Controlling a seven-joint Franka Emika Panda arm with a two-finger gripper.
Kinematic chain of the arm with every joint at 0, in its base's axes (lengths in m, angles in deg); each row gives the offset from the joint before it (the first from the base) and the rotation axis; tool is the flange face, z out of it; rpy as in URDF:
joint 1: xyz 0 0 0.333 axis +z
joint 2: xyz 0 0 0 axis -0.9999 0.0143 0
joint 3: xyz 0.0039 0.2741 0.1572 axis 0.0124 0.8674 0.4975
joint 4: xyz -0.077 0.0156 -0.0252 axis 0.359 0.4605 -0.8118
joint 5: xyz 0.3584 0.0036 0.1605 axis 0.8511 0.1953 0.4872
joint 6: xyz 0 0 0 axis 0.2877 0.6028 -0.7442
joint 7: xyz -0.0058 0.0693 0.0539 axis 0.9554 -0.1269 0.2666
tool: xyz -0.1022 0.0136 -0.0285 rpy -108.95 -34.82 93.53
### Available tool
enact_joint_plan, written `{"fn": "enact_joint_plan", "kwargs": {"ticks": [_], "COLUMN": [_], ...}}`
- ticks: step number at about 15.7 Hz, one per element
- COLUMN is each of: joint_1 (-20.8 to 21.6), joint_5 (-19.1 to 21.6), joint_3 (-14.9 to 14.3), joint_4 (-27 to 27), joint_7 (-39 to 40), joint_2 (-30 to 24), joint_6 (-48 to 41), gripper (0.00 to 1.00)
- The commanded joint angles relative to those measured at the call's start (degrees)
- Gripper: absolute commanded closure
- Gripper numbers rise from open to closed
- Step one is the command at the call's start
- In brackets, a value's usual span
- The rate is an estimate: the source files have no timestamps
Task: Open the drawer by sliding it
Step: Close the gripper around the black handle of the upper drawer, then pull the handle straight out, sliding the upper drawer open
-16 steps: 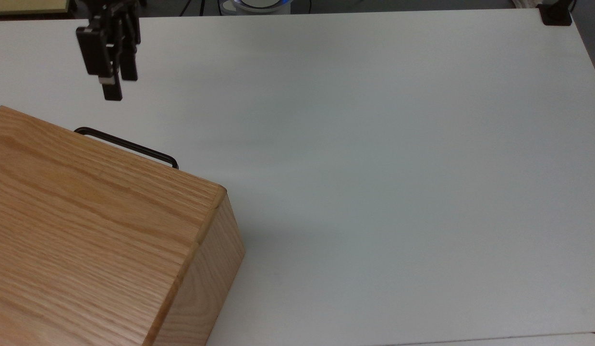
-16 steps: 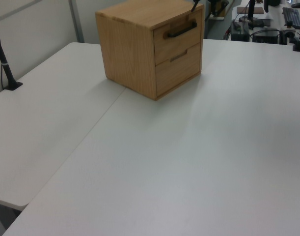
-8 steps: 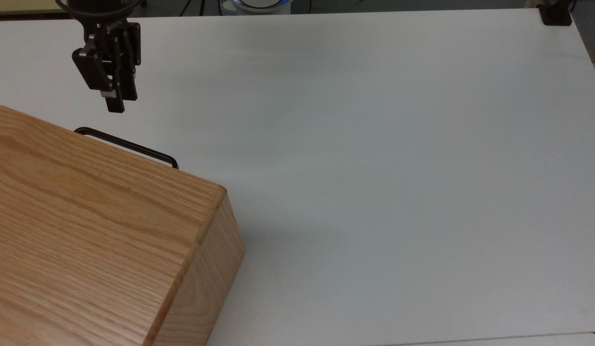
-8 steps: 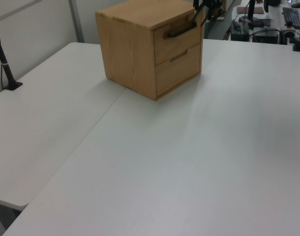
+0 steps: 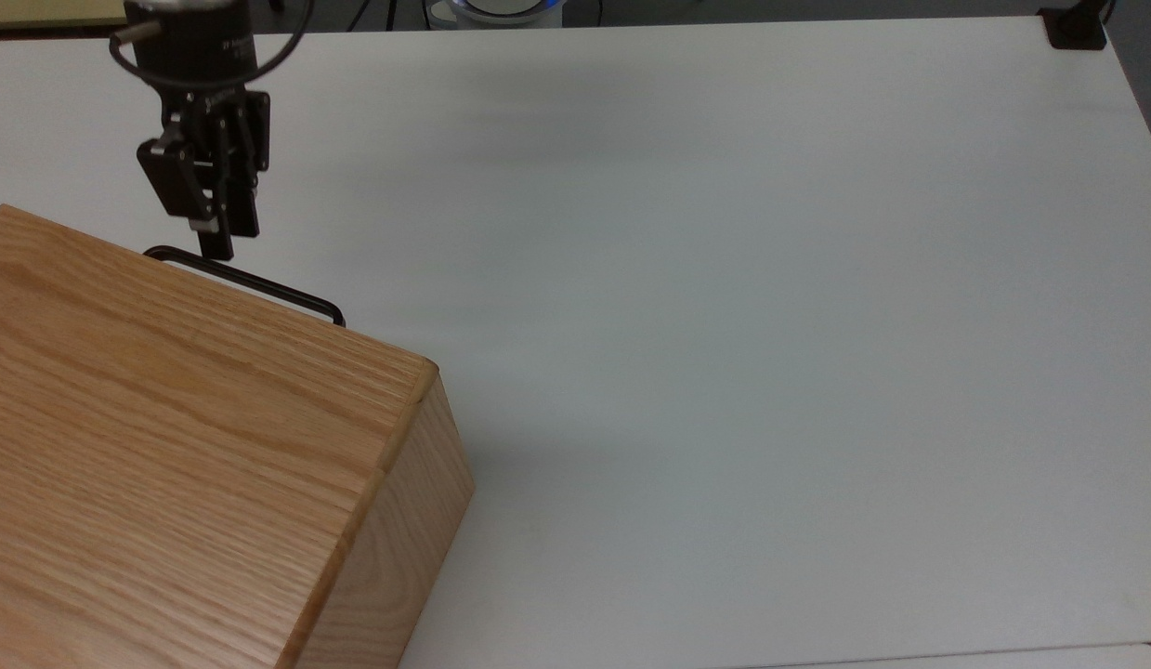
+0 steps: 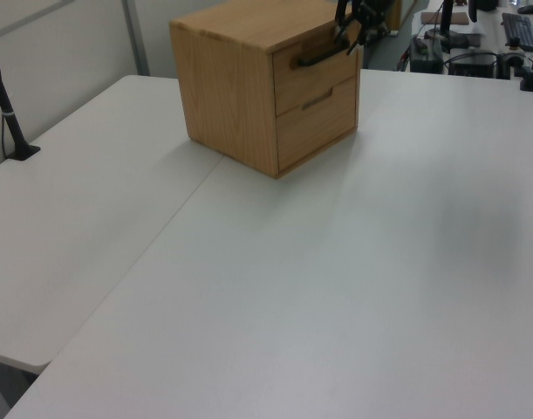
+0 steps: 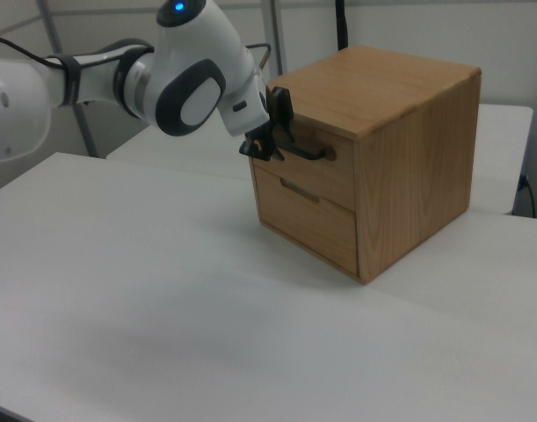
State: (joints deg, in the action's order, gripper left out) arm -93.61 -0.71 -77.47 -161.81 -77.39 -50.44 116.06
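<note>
1 oak casing [image 6: 227, 96], 2 drawers: top drawer [image 6: 314, 65] w/ 1 bar handle [image 5: 245, 282], lower drawer [image 6: 318, 118]; 1 claw [image 5: 217, 237], 1 table [image 5: 724, 279].

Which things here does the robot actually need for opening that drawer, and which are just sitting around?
Needed:
- the drawer, upper of two fronts
- its black bar handle
- the gripper, right at the handle

Just around:
- the oak casing
- the lower drawer front
- the white table
- a black clamp at the table's corner

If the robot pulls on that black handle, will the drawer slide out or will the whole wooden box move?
The drawer will probably slide, as the claw is right at its thin black handle, which looks stiff enough to pull on. The wooden box looks chunky and sits flat on the table, so it likely stays put, though a stuck drawer might drag it.
</note>
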Motion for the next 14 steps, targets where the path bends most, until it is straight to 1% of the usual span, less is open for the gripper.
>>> {"fn": "enact_joint_plan", "kwargs": {"ticks": [1,4,8,9,10,11,12,14], "joint_1": [-0.76,-0.85,-1.37,-1.29,-1.28,-1.28,-1.28,-1.37], "joint_5": [1.24,0.98,0.98,0.63,0.63,0.63,0.63,0.54], "joint_3": [0.55,0.55,0.55,0.64,0.64,0.72,0.99,1.51], "joint_4": [1.35,1.44,2.32,2.14,1.88,0.57,-0.74,-3.12], "joint_7": [-0.79,-0.79,0.09,0.44,1.23,2.02,2.72,4.21], "joint_2": [2.14,3.02,2.5,2.06,1.45,0.57,-0.91,-3.38], "joint_6": [1.86,2.12,1.95,1.51,1.16,0.9,-0.06,-2.43], "gripper": [0.59,0.62,0.81,0.82,0.86,0.88,0.94,0.95]}}
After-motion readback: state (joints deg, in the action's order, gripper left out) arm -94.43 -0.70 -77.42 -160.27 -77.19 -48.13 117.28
